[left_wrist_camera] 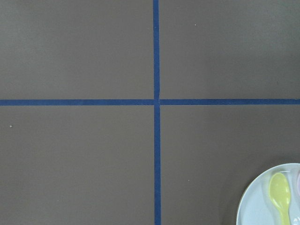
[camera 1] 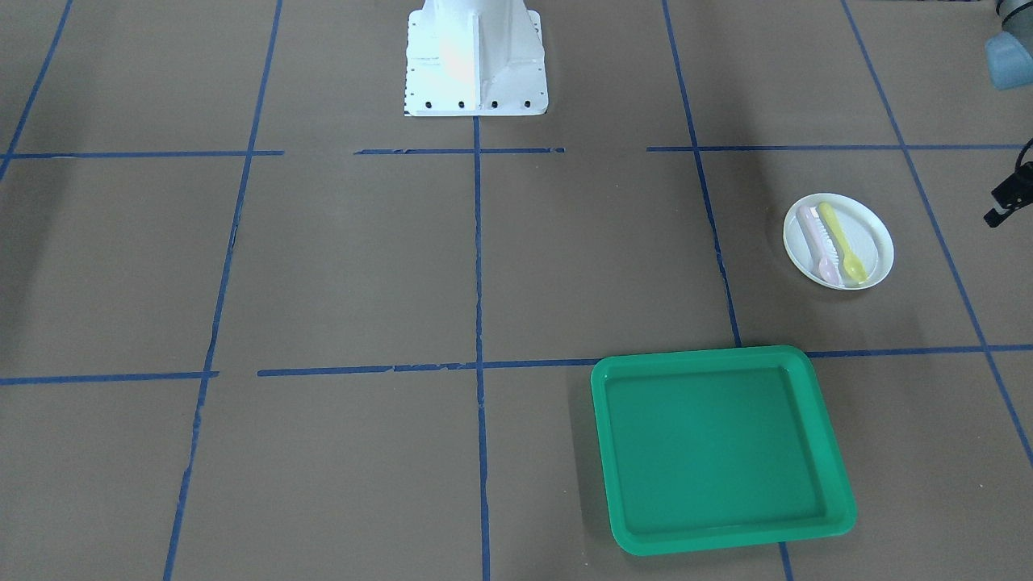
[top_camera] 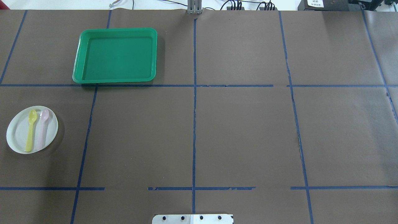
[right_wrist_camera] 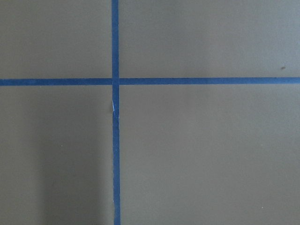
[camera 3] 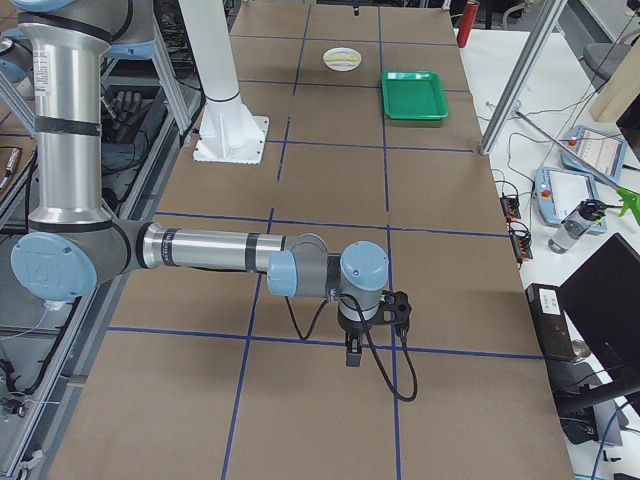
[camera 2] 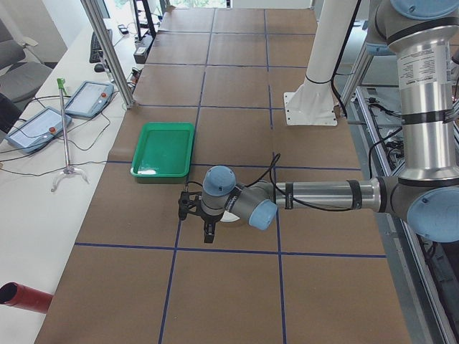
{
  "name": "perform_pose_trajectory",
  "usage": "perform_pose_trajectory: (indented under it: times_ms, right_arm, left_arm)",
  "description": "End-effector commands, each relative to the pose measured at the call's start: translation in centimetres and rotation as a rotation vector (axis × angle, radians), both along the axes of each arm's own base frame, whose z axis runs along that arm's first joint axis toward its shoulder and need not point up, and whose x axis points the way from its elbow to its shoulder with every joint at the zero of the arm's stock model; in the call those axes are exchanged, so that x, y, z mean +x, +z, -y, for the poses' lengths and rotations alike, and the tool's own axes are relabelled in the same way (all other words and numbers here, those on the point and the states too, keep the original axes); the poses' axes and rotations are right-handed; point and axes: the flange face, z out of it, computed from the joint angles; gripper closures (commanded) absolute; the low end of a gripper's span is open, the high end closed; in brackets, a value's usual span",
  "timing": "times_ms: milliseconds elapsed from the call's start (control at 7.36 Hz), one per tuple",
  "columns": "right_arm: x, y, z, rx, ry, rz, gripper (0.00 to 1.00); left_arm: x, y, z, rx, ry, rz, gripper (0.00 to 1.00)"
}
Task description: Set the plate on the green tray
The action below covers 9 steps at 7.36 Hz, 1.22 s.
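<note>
A white plate [camera 1: 867, 234] with a yellow spoon [camera 1: 843, 242] and a pink spoon [camera 1: 817, 240] on it lies on the brown table, on my left side [top_camera: 18, 133]. The green tray [camera 1: 601, 387] lies empty a little farther out on the same side [top_camera: 77, 62]. My left gripper [camera 2: 188, 208] hovers above the table beside the plate; the plate's corner shows at the lower right of the left wrist view [left_wrist_camera: 258, 201]. I cannot tell whether it is open or shut. My right gripper [camera 3: 393, 303] hovers over bare table far from both; its state cannot be told.
The white robot pedestal [camera 1: 476, 56] stands at the table's middle near edge. Blue tape lines [top_camera: 194, 109] divide the table. A side table with tablets [camera 2: 90, 97] and metal posts [camera 2: 107, 50] run along the far edge.
</note>
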Motion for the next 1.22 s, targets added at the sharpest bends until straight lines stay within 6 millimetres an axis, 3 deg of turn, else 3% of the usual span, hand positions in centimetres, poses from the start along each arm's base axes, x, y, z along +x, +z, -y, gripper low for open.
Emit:
perform_pose_trajectory:
  times_ms: [0,407,679,1086]
  right_arm:
    - [0.0,0.0,0.0,0.000,0.000,0.000,0.00]
    - [0.0,0.0,0.0,0.000,0.000,0.000,0.00]
    - [0.0,0.0,0.0,0.000,0.000,0.000,0.00]
    - [0.0,0.0,0.0,0.000,0.000,0.001,0.00]
  left_arm:
    - [5.0,0.5,-0.6,-0.031,-0.023,0.000,0.00]
    - [8.6,3.5,-2.0,-0.048,-0.042,-0.036,0.01]
    - [10.1,3.5,-2.3,-0.064,-0.033,-0.034,0.08]
    - [12.6,3.5,-3.0,-0.079,-0.018,-0.021,0.10]
